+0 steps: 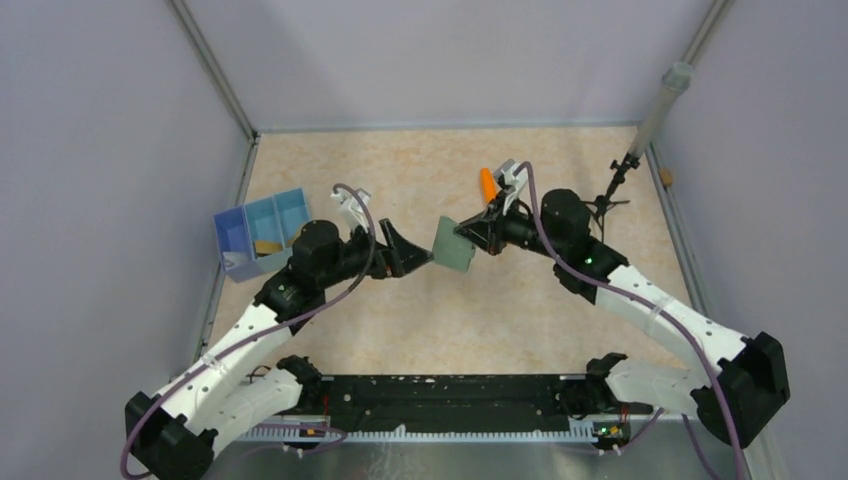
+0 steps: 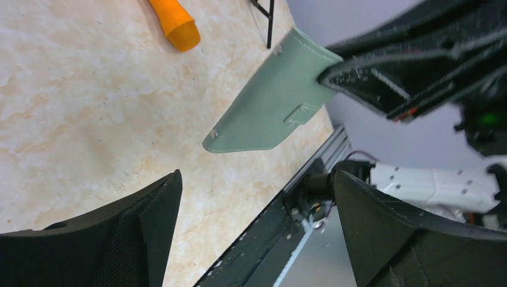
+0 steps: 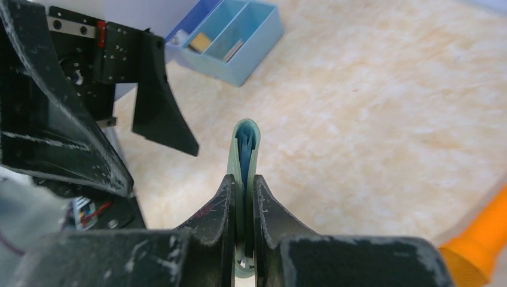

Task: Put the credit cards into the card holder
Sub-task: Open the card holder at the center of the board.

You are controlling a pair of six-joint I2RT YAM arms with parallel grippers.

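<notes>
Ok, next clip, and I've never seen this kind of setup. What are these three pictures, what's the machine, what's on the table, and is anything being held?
The machine is two robot arms bolted at the near edge of a table. The wide picture looks down from above and behind them. The other two come from a camera on each wrist. The right end effector is shut on the edge of the grey-green card holder, holding it off the table. The left end effector stands wide open, facing it but not gripping it. On the table lie an orange cylinder and a blue tray with a gold-tan credit card in one compartment.
</notes>
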